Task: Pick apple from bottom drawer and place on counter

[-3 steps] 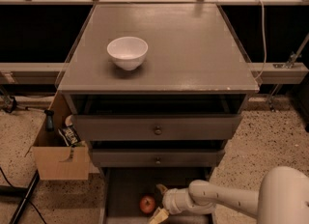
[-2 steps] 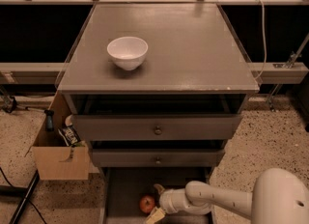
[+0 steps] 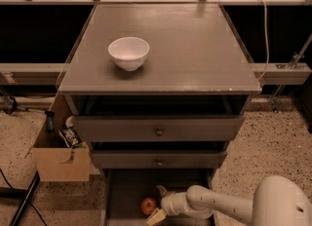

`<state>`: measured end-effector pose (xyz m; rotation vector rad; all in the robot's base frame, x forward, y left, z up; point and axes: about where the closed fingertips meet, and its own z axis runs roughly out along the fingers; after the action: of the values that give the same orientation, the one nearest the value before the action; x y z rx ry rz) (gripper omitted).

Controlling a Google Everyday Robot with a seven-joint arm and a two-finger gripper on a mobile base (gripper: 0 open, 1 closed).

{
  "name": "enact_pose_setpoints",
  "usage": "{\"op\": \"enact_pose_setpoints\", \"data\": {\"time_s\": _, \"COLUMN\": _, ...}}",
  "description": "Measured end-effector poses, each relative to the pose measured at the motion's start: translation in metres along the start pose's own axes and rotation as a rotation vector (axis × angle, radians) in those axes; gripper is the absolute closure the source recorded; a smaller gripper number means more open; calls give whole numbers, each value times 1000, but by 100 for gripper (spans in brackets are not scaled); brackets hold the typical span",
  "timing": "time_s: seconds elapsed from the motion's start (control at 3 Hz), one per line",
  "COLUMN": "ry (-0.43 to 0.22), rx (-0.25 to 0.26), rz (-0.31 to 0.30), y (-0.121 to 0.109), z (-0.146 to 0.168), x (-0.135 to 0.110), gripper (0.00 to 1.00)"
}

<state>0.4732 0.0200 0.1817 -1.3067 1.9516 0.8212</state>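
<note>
The apple (image 3: 148, 205) is small and red and lies on the dark floor of the open bottom drawer (image 3: 122, 196), at the bottom of the camera view. My gripper (image 3: 159, 203) reaches into the drawer from the lower right on a white arm. One pale finger (image 3: 161, 190) stands behind and right of the apple, the other (image 3: 156, 217) in front of it, so the fingers are spread and straddle the apple's right side. The counter (image 3: 195, 49) is the broad grey-brown cabinet top above.
A white bowl (image 3: 128, 52) sits on the left part of the counter. Two upper drawers with round knobs (image 3: 159, 132) stand slightly pulled out above the bottom drawer. A cardboard box (image 3: 61, 159) with items stands on the floor to the left. Rails run behind the cabinet.
My gripper and arm have moved left inside the bottom drawer, closing in on the apple. The apple, bowl and drawers have not moved.
</note>
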Motion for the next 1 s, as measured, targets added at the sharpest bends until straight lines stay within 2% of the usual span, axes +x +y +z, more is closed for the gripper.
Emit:
{"op": "enact_pose_setpoints", "data": {"time_s": 0.67, "ry": 14, "rx": 32, "rz": -13, "y": -16, "z": 9, "x": 7, "gripper": 0}}
{"op": "enact_pose_setpoints", "data": {"time_s": 1.0, "ry": 38, "rx": 23, "rz": -5, "y": -15, "z": 16, "x": 16, "gripper": 0}}
